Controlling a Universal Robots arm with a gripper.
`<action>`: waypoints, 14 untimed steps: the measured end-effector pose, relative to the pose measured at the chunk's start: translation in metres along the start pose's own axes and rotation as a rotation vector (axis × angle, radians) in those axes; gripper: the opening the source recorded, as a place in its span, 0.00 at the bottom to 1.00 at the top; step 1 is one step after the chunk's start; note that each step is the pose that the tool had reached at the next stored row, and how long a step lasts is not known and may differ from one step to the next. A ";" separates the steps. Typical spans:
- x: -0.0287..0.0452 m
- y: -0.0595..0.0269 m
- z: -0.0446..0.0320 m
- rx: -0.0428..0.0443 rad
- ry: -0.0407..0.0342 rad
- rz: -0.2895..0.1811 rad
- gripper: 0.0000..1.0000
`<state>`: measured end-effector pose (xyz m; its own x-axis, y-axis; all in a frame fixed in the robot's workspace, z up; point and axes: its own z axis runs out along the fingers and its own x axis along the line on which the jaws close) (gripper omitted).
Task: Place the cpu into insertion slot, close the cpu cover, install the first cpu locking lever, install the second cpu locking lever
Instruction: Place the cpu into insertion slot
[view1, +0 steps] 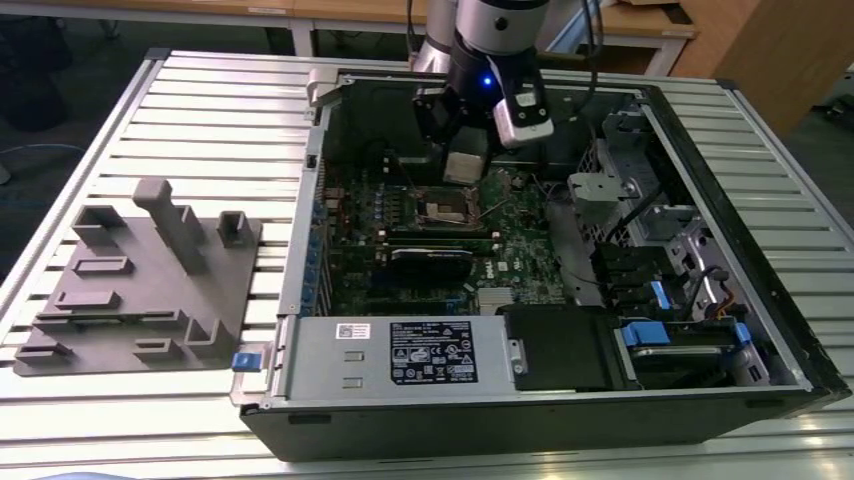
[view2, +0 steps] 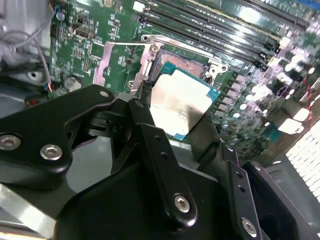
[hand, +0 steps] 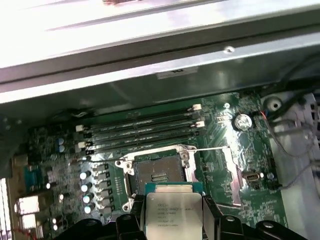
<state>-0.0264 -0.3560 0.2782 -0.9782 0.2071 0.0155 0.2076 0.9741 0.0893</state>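
We are seeing the cpu (hand: 173, 212) as a small flat square, its top made of pale silver-grey metal with a dull sheen and a thin teal edge around it. The insertion slot (hand: 160, 172) is showing a dark, finely grained square centre, and a bright metal rim is running around it. The cpu cover (hand: 234, 172), a thin silvery frame, is standing open at one side of the slot, so the dark centre is lying bare. Long narrow black memory slots (hand: 142, 130) are running beside it on the green motherboard (view1: 514, 255). The board is lying inside a black and grey computer case (view1: 534, 420), on a table (view1: 200, 110) of pale ribbed metal slats

The arm is reaching down into the case from the upper part of the exterior view, with the wrist pointing almost straight down. The gripper (view2: 175, 112) has matte black angular fingers (view2: 155, 150) with round screw heads, and they are pressing on two opposite edges of the cpu

The cpu is hanging between the fingertips with its metal top facing both wrist cameras. It is above the board and near the slot, not seated in it
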 end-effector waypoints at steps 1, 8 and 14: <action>0.0000 0.0000 0.0003 -0.0006 -0.0034 0.037 0.54; 0.0000 -0.0002 0.0019 -0.0030 -0.0163 0.182 0.54; -0.0001 -0.0003 0.0035 -0.0046 -0.0261 0.291 0.54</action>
<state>-0.0264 -0.3560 0.2747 -0.8771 0.4800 0.0155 0.4793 0.8731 0.0894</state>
